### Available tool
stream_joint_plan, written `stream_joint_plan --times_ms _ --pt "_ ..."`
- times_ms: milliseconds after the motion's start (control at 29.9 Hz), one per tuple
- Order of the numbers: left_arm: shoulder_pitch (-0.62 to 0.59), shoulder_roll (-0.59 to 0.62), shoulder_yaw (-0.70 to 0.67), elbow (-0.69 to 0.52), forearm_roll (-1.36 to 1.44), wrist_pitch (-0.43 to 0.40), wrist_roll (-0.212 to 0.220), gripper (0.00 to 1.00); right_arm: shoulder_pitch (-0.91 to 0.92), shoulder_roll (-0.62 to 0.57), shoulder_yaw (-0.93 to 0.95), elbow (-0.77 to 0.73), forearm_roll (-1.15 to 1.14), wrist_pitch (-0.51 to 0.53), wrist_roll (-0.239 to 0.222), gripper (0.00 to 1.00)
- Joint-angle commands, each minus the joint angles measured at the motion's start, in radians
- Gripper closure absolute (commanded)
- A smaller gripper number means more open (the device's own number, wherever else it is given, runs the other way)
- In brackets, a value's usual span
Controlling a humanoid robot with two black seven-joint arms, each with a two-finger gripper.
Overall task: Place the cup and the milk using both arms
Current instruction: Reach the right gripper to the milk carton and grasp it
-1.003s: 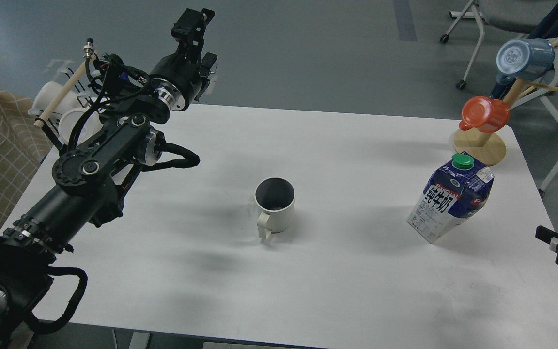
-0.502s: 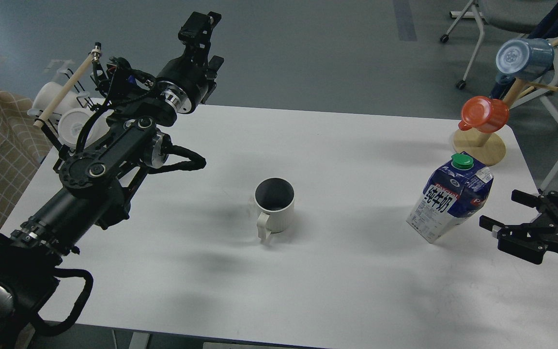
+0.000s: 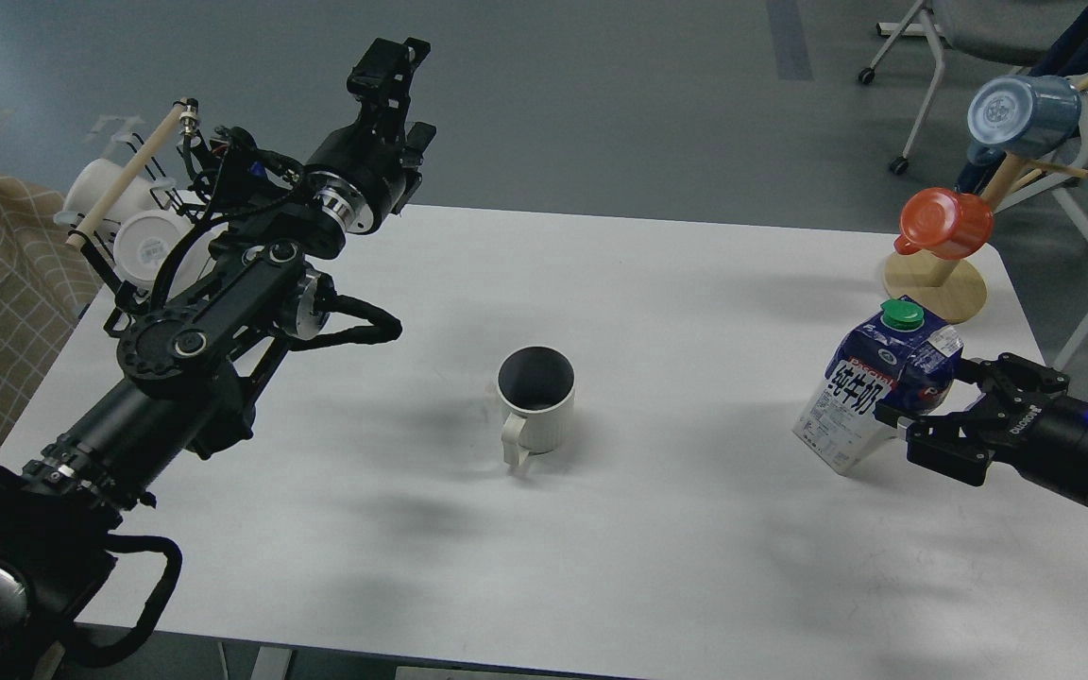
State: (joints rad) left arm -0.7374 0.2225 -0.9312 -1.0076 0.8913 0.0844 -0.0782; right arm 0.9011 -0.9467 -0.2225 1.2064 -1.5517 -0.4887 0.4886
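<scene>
The cup [image 3: 538, 408], a white ribbed mug with a dark inside and its handle toward me, stands upright near the middle of the white table [image 3: 676, 529]. The milk [image 3: 870, 389], a blue and white carton with a green cap, stands at the right. My right gripper [image 3: 931, 392] is open, with one finger in front of the carton's right side and the other behind it. I cannot tell whether they touch it. My left gripper [image 3: 389, 64] is raised above the table's far left edge, far from the cup. It is dark and its fingers cannot be told apart.
A wooden cup tree [image 3: 937, 288] at the far right corner holds an orange cup [image 3: 946, 223] and a blue cup [image 3: 1022, 114], just behind the milk. A rack with smooth white mugs [image 3: 143, 247] stands at the left edge. Chairs [image 3: 941, 38] stand behind the table.
My right gripper has come in from the right edge and moved left up to the milk carton, staying open. My left arm has shifted slightly right and down. The cup and milk have not moved.
</scene>
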Motion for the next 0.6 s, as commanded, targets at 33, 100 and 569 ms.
stream_joint_plan --times_ms 33,100,569 --pt "0.004 0.000 0.002 0.000 0.000 0.000 0.000 0.02 -0.001 0.055 0.000 -0.039 0.013 0.000 0.000 0.00" --pt "0.004 0.000 0.000 0.000 0.000 0.000 0.000 0.02 -0.001 0.068 0.000 -0.050 0.013 0.000 0.000 0.02" --pt "0.006 0.000 0.000 -0.002 0.000 0.000 0.000 0.02 -0.005 0.086 0.000 -0.062 0.013 0.000 0.000 0.71"
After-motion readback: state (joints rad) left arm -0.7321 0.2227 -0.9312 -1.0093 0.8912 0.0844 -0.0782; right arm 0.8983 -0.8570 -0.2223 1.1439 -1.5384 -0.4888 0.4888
